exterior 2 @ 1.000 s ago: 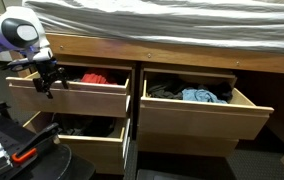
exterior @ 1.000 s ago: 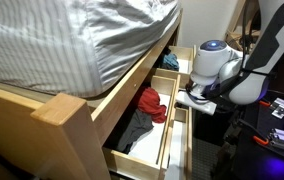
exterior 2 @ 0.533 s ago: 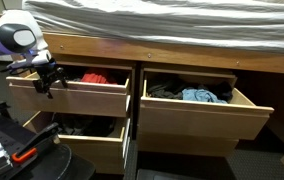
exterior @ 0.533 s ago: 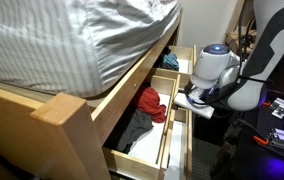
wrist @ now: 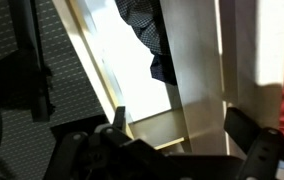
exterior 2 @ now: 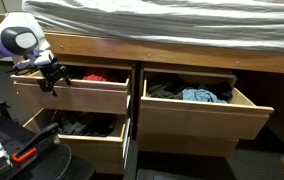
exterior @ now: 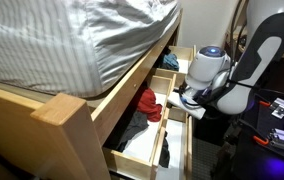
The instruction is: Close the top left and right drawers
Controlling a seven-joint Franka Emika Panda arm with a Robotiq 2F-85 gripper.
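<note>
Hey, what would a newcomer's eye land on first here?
Probably the open drawers under the striped mattress: the top left drawer shows a red garment, the top right drawer a blue garment. The robot's hand sits at the top left drawer's front edge.

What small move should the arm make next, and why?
Probably push the top left drawer straight in toward the bed frame. The gripper sits at that drawer's front edge, jaws apart in the wrist view, and the drawer stands out with red cloth showing. The top right drawer is open too, but far from the gripper.
</note>
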